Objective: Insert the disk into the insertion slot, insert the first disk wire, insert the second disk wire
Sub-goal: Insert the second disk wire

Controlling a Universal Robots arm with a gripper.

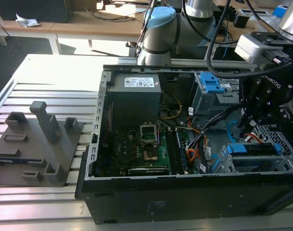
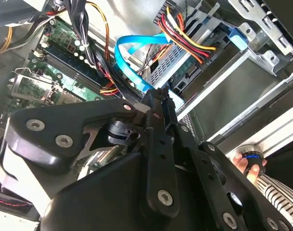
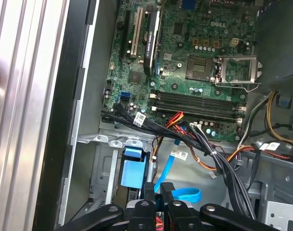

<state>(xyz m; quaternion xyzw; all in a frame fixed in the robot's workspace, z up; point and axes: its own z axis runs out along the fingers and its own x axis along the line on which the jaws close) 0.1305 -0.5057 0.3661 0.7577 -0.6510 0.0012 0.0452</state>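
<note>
Exterior view: open PC case (image 1: 185, 139) lies on its side on the slatted table (image 1: 45, 77). Arm comes in from the far side of the case; its black pincer (image 1: 246, 126) hangs inside the case, just above the insertion slot (image 1: 255, 159), the silver perforated cage at the case's corner toward the exterior view's right. The disk (image 1: 255, 149) sits in that slot, blue carrier edge showing along the top. Motherboard (image 1: 146, 149) lies mid-case, grey power supply (image 1: 134, 94) behind it. A 2nd cage w/ blue latch (image 1: 210, 85) stands beyond the slot. Grey fixture block (image 1: 38, 142) rests on the table, well apart from the case.

Second wrist view: pincer (image 2: 158, 103) fingers pressed together, no gap visible betw. them, tips at a blue flat cable (image 2: 132, 57) near the metal cage; can't tell if anything is actually pinched. Red/yellow wire bundle (image 2: 185, 33) runs into the cage. A person's hand (image 2: 245, 166) sits on a button outside the case.

First wrist view: pincer (image 3: 158, 190) closed, tips just beside the blue cable (image 3: 185, 192) and a blue latch tab (image 3: 134, 168). Motherboard (image 3: 185, 57) beyond, black cable bundle (image 3: 185, 137) crossing it.
</note>
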